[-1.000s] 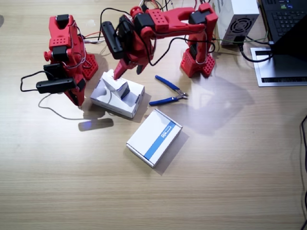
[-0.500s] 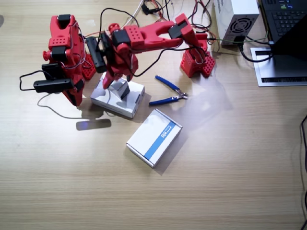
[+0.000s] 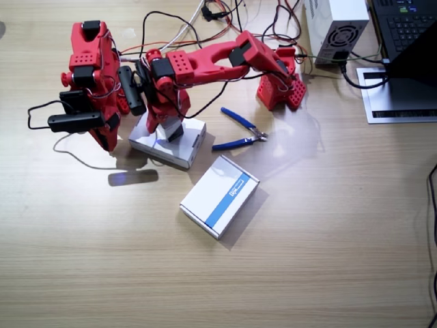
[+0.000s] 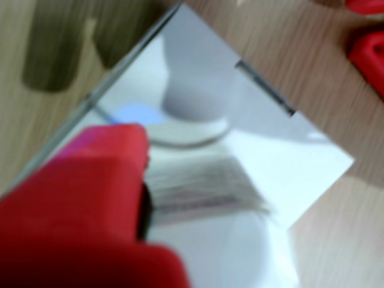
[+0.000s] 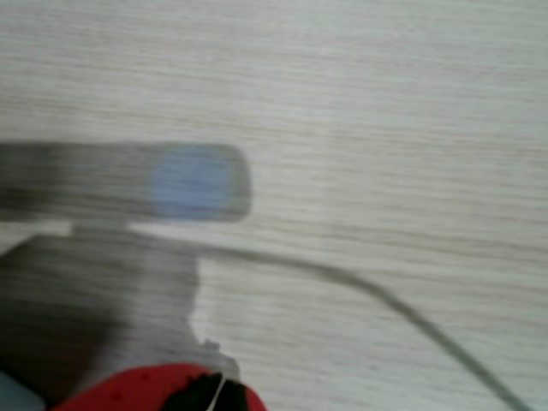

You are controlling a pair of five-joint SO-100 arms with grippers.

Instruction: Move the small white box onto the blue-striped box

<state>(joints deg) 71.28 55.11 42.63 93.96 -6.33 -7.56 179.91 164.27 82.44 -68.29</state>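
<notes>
The small white box (image 3: 173, 129) sits on top of a plain white flat box (image 3: 186, 146) at the back left, with only its dark grey side showing. My left gripper (image 3: 166, 123) has come down over it, jaws apart on either side. In a wrist view a red finger (image 4: 84, 198) lies beside the blurred small box (image 4: 204, 186) on the flat box (image 4: 288, 162). The blue-striped box (image 3: 220, 195) lies flat and slanted mid-table, apart from both arms. My right gripper (image 3: 104, 139) hangs folded, holding nothing.
Blue-handled pliers (image 3: 239, 130) lie between the flat box and the left arm's base (image 3: 280, 89). A white power supply (image 3: 338, 27) and a laptop (image 3: 403, 27) stand at the back right. Cables trail around both arms. Bare wood spreads across the front.
The left arm has stretched out and lowered its gripper from above the flat box down onto the small white box. The right arm and the boxes have stayed put.
</notes>
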